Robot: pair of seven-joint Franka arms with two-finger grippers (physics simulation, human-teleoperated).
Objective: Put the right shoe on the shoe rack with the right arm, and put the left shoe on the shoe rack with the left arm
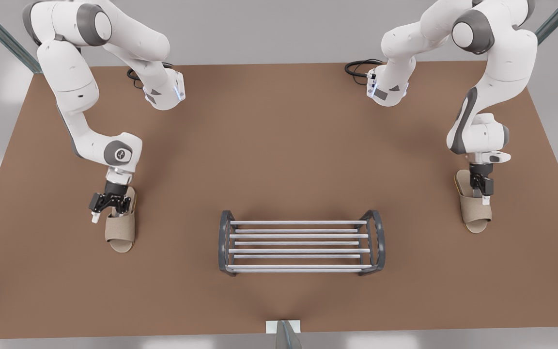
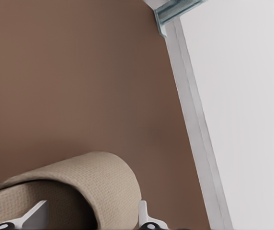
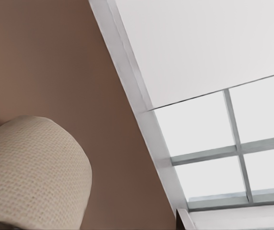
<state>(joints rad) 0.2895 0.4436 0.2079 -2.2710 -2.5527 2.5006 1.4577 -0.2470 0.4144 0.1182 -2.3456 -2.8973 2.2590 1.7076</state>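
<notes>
- The left gripper (image 1: 109,212) hung over the heel-side edge of the left beige woven open-toe slipper's (image 1: 120,232) strap. Its fingers (image 2: 144,215) were spread apart, one just outside the strap and one over the insole, clamping nothing.
- That slipper lay on the brown counter (image 1: 279,145), well apart from the rack.
- The low dark-grey shoe rack with arched ends and silver bars (image 1: 298,250) stood between both slippers, bare.
- The right gripper (image 1: 481,191) sat low over the matching right beige slipper (image 1: 475,213). I could not tell how far open it was.
</notes>
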